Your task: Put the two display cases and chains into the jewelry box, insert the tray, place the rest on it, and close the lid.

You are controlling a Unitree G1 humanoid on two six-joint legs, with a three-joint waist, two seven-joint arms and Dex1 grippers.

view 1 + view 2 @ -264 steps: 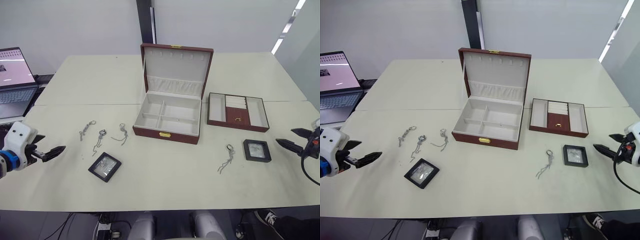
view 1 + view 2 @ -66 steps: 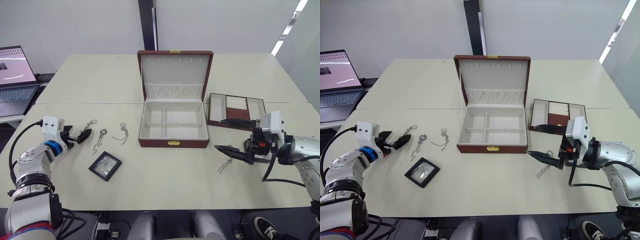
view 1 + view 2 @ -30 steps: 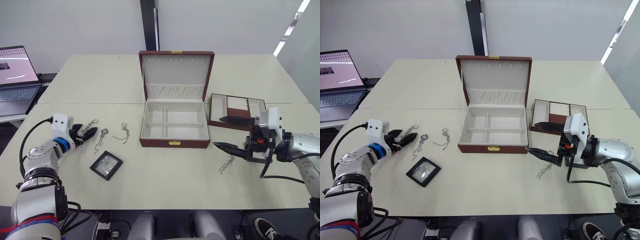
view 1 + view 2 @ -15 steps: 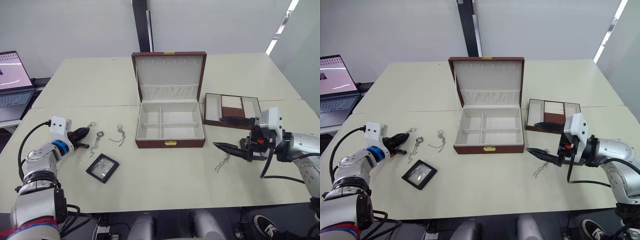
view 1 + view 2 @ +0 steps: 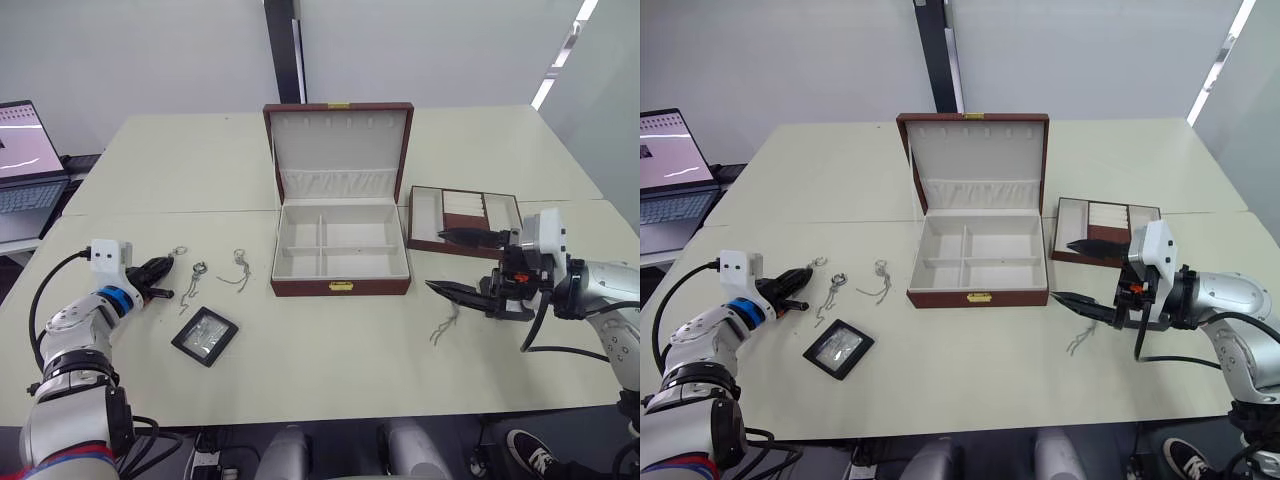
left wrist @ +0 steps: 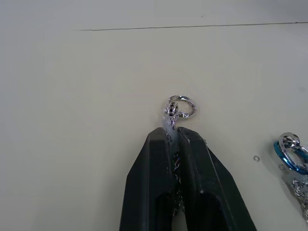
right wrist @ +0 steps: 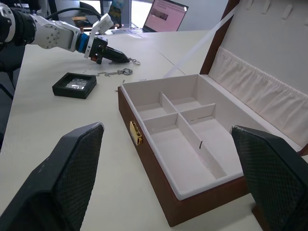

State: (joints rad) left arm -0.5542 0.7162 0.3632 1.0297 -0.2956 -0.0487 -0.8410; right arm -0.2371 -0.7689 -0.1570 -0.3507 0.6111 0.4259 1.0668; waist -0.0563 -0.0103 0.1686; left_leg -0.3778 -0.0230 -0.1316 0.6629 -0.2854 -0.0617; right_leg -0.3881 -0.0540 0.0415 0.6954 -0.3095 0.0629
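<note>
At the left of the frame the left gripper (image 6: 174,139) has its jaws pinched on a thin silvery chain (image 6: 179,107) lying on the cream bench (image 5: 330,370), probably to carry it to the open reddish-brown wooden jewelry box (image 5: 340,252) at centre, while the right gripper (image 5: 462,262) hovers with jaws spread wide just right of the box.

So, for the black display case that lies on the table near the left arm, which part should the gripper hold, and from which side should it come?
Judging by its pose, come from straight above. The display case lies flat and low on the table, turned so its corners point toward the robot. Its clear window faces up, so pinch two opposite edges of the black frame, with the fingers turned to match them. The left gripper is now shut on a chain.
</note>
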